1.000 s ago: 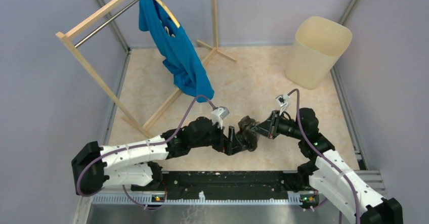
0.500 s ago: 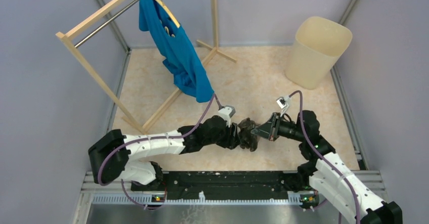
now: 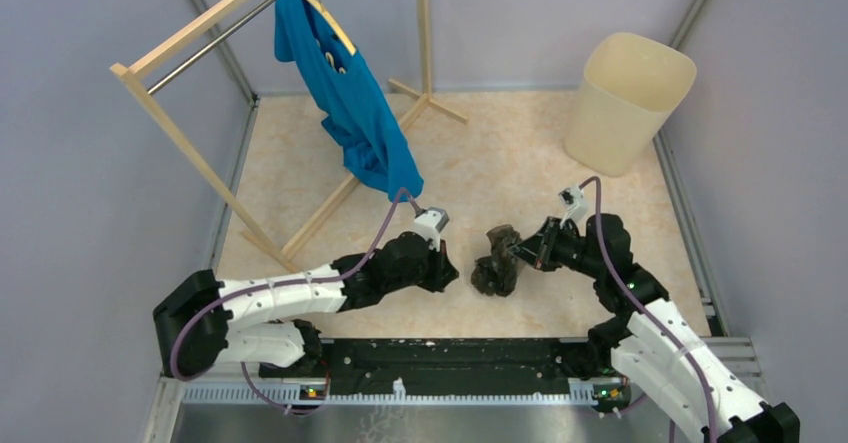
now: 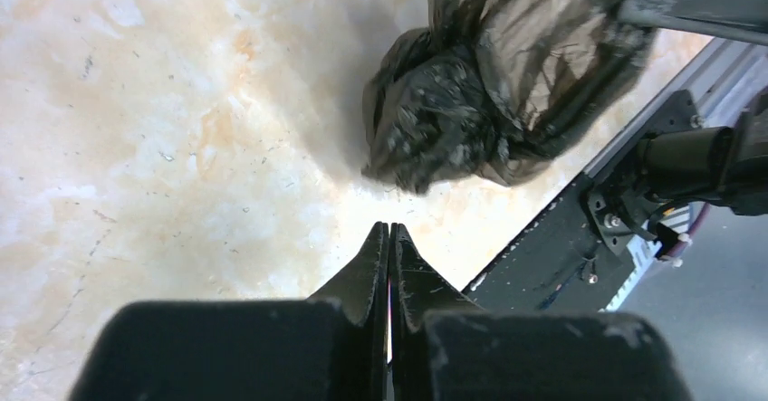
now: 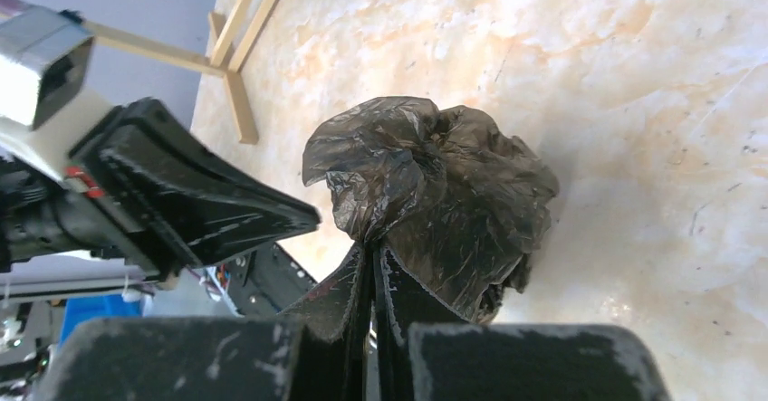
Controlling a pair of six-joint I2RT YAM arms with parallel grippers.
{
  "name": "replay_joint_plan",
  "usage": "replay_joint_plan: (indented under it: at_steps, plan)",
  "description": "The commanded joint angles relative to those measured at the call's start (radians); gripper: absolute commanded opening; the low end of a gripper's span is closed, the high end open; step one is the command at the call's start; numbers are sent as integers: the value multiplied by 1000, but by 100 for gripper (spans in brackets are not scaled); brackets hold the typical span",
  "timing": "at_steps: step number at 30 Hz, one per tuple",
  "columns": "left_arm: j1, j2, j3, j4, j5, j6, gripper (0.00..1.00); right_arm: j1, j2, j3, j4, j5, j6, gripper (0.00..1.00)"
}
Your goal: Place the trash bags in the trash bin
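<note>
Near the front middle of the table [image 3: 520,153], crumpled dark bag [image 3: 496,268] pinched between right gripper [image 3: 517,252] fingers, left gripper [image 3: 452,275] just beside it, fingers pressed together, empty, bin [image 3: 628,103] well apart at far right corner.

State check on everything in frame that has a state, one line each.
trash bag: crumpled, pinched in the right gripper, not in the bin.
right gripper: shut on the trash bag.
left gripper: shut, holding nothing, apart from the bag.
trash bin: upright, open top, no bag visible inside.
blue shirt: hanging from the clothes rack.
clothes rack: standing upright.
</note>
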Motion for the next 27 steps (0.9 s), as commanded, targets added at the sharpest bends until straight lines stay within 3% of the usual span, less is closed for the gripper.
replay_joint_plan:
  at_steps: [1, 5, 6, 8, 13, 14, 18, 27]
  plan:
    - [6, -117, -31, 3, -14, 43, 0, 2, -39, 41, -18, 76, -10, 0]
    - [7, -239, -91, 27, 40, 28, 0, 3, -52, 42, -25, 49, -7, 0]
    - [7, -262, -114, 59, 66, 27, 4, 3, -51, 28, -1, 17, 11, 0]
    - [8, -286, -150, 91, 87, -35, 23, 3, -39, 6, 82, -79, 64, 0]
    - [10, -315, -245, 294, 163, -133, 82, 5, -27, 17, 168, -191, 118, 0]
    - [12, -310, -247, 304, 145, -137, 88, 5, -32, 24, 158, -191, 115, 0]
    - [12, -257, -206, 296, 108, -138, 98, 5, -60, 2, 213, -207, 151, 0]
    - [25, -75, -117, 311, 103, -83, 98, 5, -83, -70, 265, -255, 193, 0]
